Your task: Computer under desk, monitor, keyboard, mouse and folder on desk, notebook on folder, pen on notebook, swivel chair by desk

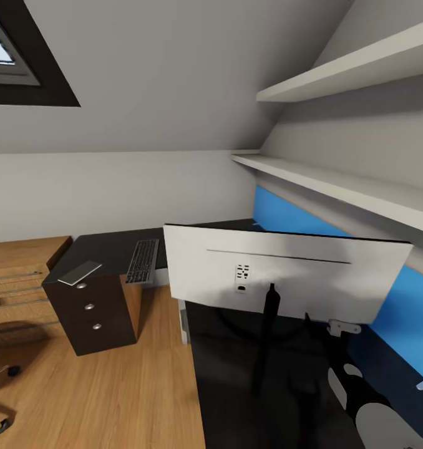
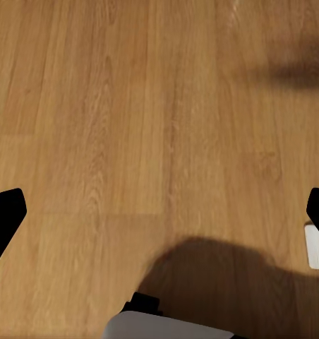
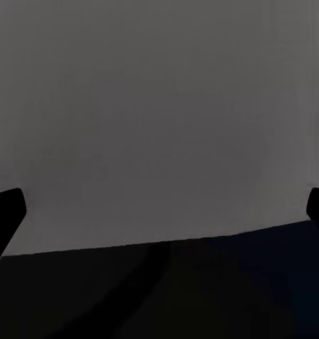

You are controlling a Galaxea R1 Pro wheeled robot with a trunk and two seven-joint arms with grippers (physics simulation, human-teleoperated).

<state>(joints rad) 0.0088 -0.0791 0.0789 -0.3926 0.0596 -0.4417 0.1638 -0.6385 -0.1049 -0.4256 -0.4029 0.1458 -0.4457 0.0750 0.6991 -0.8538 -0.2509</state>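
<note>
The left gripper (image 2: pixel 159 212) is spread wide over the wood floor (image 2: pixel 131 106). The right gripper (image 3: pixel 159 212) is spread wide too, facing the monitor (image 1: pixel 286 274), which stands on the desk (image 1: pixel 236 374). The keyboard (image 1: pixel 143 260) lies on the desk's far part, near its front edge.

We see a softly and evenly lit room in the head view, with pale daylight showing at the skylight (image 1: pixel 2 56). The shelves (image 1: pixel 336 181) throw broad, soft shadows on the sloping wall below them. The glossy desk (image 1: pixel 236 374) top is very dark and mirrors the stand faintly. The monitor (image 1: pixel 286 274) back carries a faint grey shadow across it. In the left wrist view the wooden floor (image 2: pixel 131 106) is warm and bright, with a blurred dark shadow low down. The right wrist view is dim, grey above and nearly black below.
</note>
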